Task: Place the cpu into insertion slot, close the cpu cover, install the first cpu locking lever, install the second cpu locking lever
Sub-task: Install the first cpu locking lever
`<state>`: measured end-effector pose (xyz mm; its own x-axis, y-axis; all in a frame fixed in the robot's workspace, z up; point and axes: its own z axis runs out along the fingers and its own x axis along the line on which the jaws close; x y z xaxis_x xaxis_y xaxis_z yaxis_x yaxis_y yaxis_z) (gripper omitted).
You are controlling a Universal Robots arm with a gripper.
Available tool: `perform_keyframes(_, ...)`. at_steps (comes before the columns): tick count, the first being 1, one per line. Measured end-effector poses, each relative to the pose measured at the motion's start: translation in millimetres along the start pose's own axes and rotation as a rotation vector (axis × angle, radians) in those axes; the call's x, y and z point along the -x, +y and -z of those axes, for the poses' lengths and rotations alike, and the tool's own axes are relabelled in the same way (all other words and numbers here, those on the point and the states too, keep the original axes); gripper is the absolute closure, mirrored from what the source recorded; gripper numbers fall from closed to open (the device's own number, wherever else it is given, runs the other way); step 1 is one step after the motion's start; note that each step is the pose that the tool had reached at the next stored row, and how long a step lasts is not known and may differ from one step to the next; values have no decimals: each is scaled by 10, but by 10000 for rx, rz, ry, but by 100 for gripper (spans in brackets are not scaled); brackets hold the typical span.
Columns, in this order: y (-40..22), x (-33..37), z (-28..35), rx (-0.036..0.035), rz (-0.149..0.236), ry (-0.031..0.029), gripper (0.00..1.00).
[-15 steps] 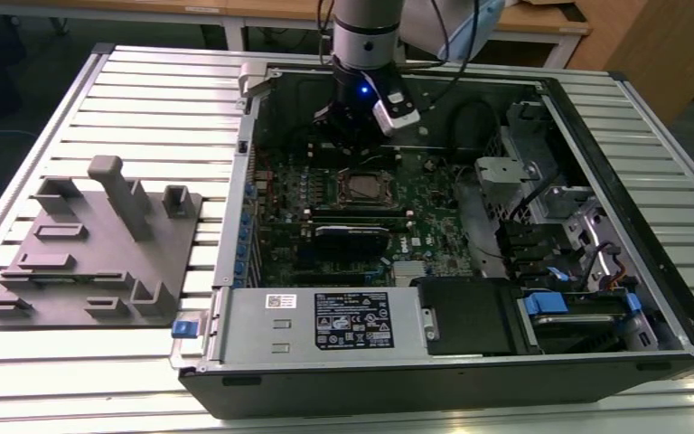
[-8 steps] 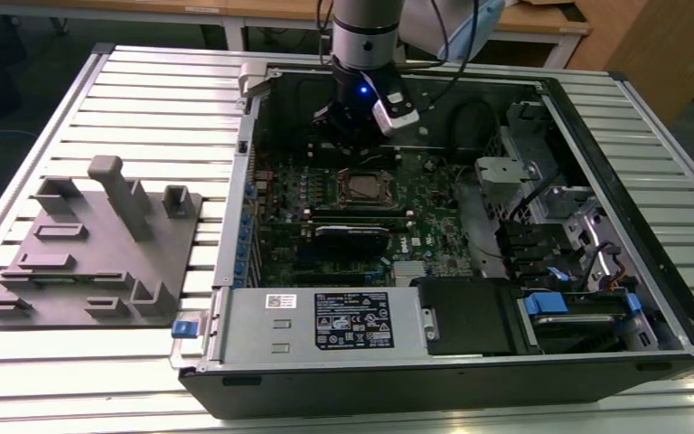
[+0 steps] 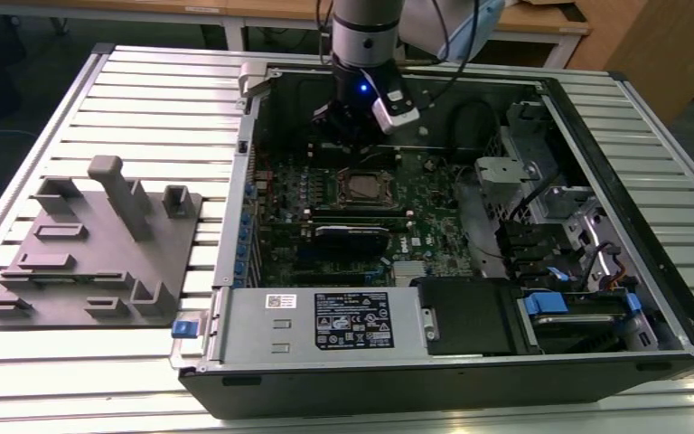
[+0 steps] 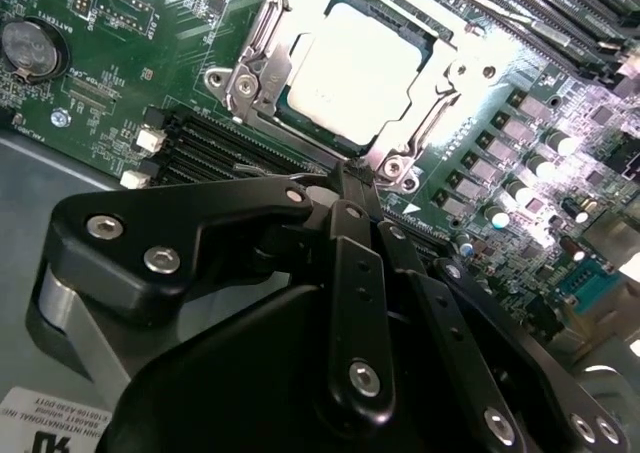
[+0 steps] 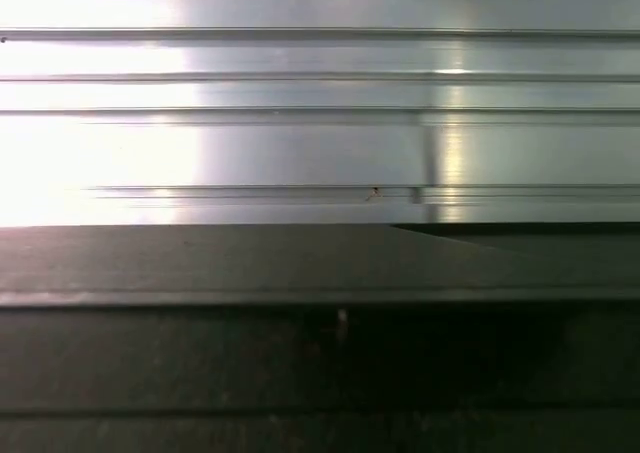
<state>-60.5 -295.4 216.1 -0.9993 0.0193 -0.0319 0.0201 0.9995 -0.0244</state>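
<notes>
The cpu, a pale silver square, lies in the insertion slot on the green board. The cpu cover, a silvery frame, is down around it, and the chip's top shows through the cut-out. My gripper hangs just off one corner of the socket, its black fingers drawn together with nothing seen between them. In the exterior view the gripper is inside the open computer case, just behind the socket. A thin metal rod runs by the fingertips; I cannot tell whether they touch it.
Black memory slots and a coin battery flank the socket. The power supply box fills the case's near side, with drive bays at the exterior view's right. A grey fixture plate sits on the slatted table.
</notes>
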Motion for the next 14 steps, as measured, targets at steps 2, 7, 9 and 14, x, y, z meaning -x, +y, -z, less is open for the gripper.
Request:
perform_keyframes(2,0,1,20,40,-1,0,90)
perform_keyframes(7,-2,3,91,99,-2,3,90)
perform_keyframes(9,-2,4,93,188,-4,3,90)
perform_keyframes(14,-1,30,89,366,-93,8,90)
